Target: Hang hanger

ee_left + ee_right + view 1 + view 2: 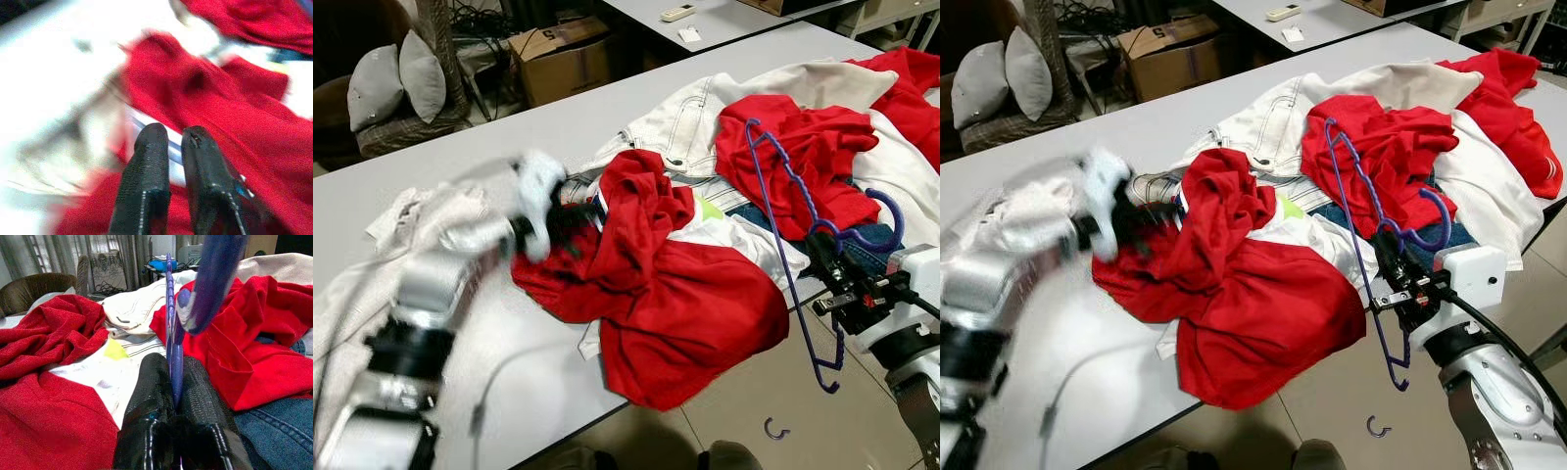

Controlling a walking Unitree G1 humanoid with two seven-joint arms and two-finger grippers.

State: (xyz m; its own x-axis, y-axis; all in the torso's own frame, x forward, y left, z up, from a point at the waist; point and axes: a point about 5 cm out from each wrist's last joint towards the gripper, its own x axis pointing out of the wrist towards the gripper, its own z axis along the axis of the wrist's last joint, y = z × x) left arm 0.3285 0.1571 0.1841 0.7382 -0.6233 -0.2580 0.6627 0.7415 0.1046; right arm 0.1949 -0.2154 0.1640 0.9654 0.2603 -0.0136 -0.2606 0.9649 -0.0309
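A purple plastic hanger [784, 259] leans over the clothes pile at the table's near right edge, its hook [895, 217] curling up over blue denim. My right gripper [827, 259] is shut on the hanger [172, 347] just below the hook, and the lower bar hangs off the table edge. My left gripper [576, 223] is motion-blurred at the left side of a crumpled red garment [685, 294]. In the left wrist view its fingers [146, 161] stand close together over red cloth with nothing between them.
The grey table [509, 127] carries a pile of white [675, 117], red and denim [871, 240] clothes. A small purple hook [775, 429] lies on the floor. A cardboard box [563, 59] and grey cushions [396, 78] sit beyond the far edge.
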